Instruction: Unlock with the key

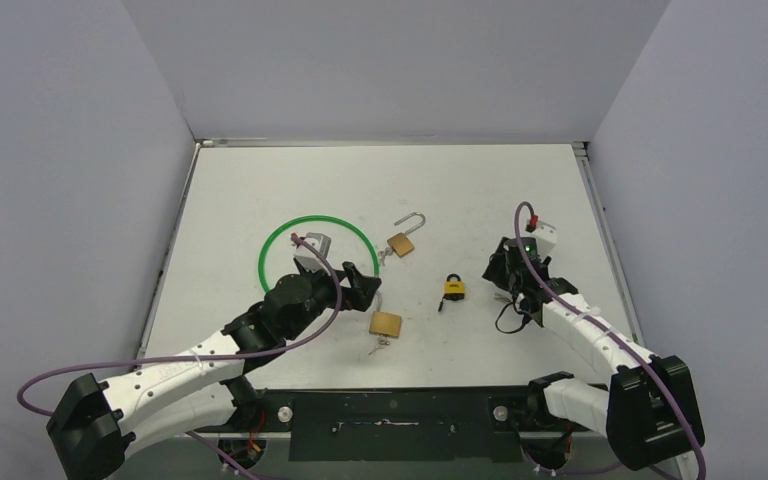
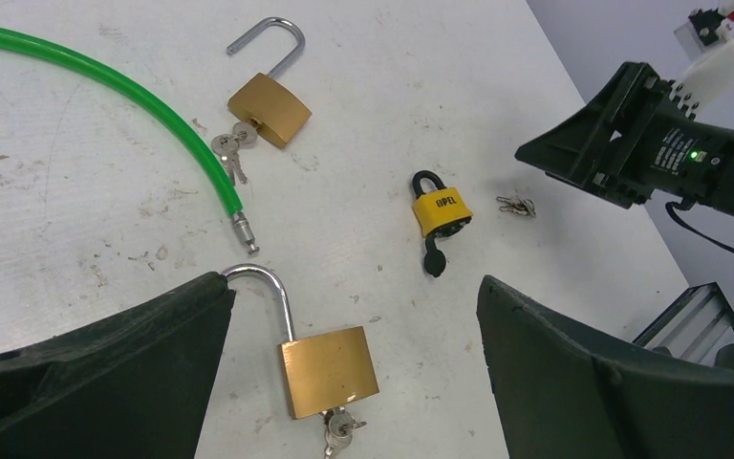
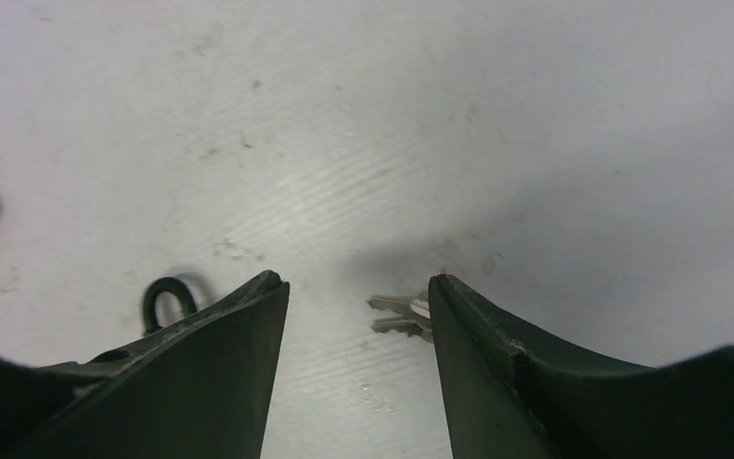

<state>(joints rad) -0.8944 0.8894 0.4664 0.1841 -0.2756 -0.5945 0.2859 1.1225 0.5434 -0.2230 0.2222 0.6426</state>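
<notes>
A yellow and black padlock (image 1: 454,289) lies shut at mid-table, its black shackle (image 3: 167,296) showing in the right wrist view. It also shows in the left wrist view (image 2: 441,212). A small bunch of loose keys (image 3: 403,316) lies flat on the table between my right gripper's open fingers, close to the right one; it also shows in the left wrist view (image 2: 517,204). My right gripper (image 3: 355,282) is open and empty, low over the keys, right of the padlock (image 1: 500,272). My left gripper (image 2: 352,287) is open and empty over a brass padlock (image 2: 330,371).
The brass padlock (image 1: 385,323) has an open shackle and keys (image 2: 341,432) in its lock. A second brass padlock (image 1: 401,243) lies open with keys (image 2: 231,148). A green cable loop (image 1: 290,228) lies left of centre, its metal end (image 2: 244,229) loose.
</notes>
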